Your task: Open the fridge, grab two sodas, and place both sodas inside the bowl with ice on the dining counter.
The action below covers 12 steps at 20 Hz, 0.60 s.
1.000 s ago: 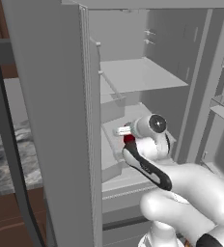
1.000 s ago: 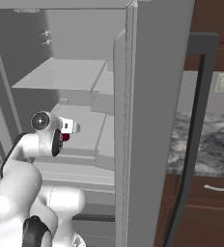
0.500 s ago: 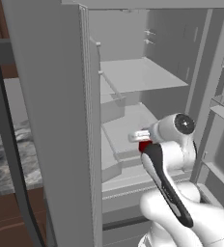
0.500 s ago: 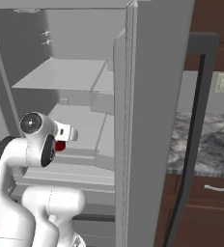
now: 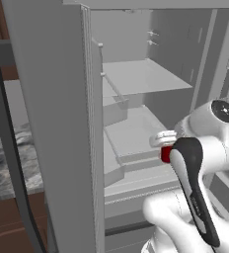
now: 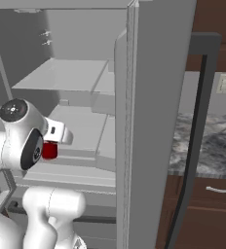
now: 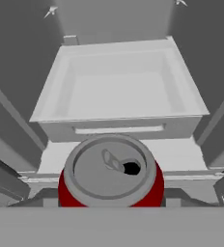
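A: What does the hand view give that the base views lack?

B: The whole top of the red can (image 7: pixel 111 173): grey lid, pull tab and opening, low in the middle of the frame. Behind it sits a pale drawer (image 7: pixel 121 91) inside the fridge (image 7: pixel 17 62). In the left base view only a red sliver of the can (image 5: pixel 166 154) shows at centre right, beside the arm's dark band. In the right base view a red patch (image 6: pixel 49 151) shows at centre left, just under the white hand.

A: And the claw?

B: The claw (image 7: pixel 111 205) sits at the bottom of the hand view, a dark finger (image 7: pixel 41 197) on each side of the can. The jaws stand part-way apart with the can between them; they look clamped on it, though the contact itself is cut off by the frame edge.

A: Counts?

B: One can, one arm, one open fridge. Two shelves (image 5: pixel 141 76) show in the left base view. A marbled bench (image 6: pixel 207 151) lies at the right of the right base view, beyond the door's dark handle (image 6: pixel 195 136).

A: Against a second ago?

B: The arm has drawn back from the shelves towards the cameras, and the can has come with it.
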### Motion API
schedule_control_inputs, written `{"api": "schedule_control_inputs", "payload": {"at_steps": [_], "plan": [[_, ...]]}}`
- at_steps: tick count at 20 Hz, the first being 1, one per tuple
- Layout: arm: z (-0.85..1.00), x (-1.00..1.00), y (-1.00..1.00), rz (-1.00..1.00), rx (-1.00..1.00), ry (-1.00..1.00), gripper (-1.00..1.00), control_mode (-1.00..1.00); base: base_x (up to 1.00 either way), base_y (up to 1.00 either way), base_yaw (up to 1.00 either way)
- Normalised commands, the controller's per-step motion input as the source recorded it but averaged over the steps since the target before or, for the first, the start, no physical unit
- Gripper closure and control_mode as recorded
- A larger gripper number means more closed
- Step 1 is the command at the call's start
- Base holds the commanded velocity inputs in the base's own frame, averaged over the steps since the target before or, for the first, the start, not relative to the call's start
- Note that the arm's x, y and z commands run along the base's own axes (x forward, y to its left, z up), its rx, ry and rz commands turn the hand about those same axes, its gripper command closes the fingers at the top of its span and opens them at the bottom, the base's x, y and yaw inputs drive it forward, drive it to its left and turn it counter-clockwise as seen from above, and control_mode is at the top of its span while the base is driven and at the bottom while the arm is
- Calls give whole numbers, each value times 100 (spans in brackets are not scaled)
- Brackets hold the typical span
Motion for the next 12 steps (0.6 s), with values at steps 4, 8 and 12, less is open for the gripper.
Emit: {"api": "schedule_control_inputs", "payload": {"at_steps": [4,8,12], "plan": [[-38,-71,0,0,0,0,100,-100,0,0,0],[-32,-89,0,0,0,-2,100,-100,0,0,0],[-24,-53,0,0,-3,0,100,100,-16,0,0]]}}
